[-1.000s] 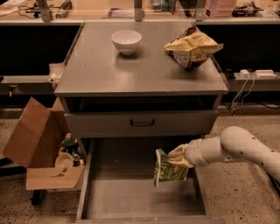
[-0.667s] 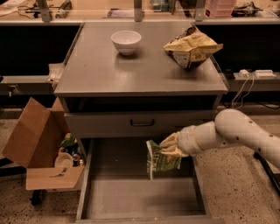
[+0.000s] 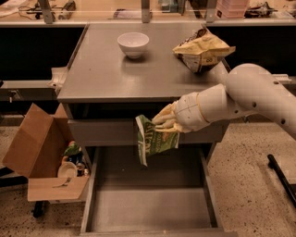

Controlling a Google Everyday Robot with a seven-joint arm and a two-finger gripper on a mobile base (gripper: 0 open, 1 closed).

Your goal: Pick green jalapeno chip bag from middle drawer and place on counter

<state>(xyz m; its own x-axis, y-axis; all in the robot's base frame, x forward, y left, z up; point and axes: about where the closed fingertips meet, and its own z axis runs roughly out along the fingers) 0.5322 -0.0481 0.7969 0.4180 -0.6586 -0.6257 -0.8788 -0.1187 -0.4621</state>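
My gripper is shut on the green jalapeno chip bag, a small glossy green bag with white lettering. The bag hangs from the fingers in front of the closed upper drawer front, above the open middle drawer, whose grey floor is bare. The bag is below the level of the counter, just in front of its front edge. My white arm reaches in from the right.
A white bowl and a bigger yellow-tan bag stand on the counter's far half. An open cardboard box with clutter sits on the floor to the left. A tan bench runs behind.
My gripper has lifted the green bag up and to the left, out of the drawer, to the height of the upper drawer front.
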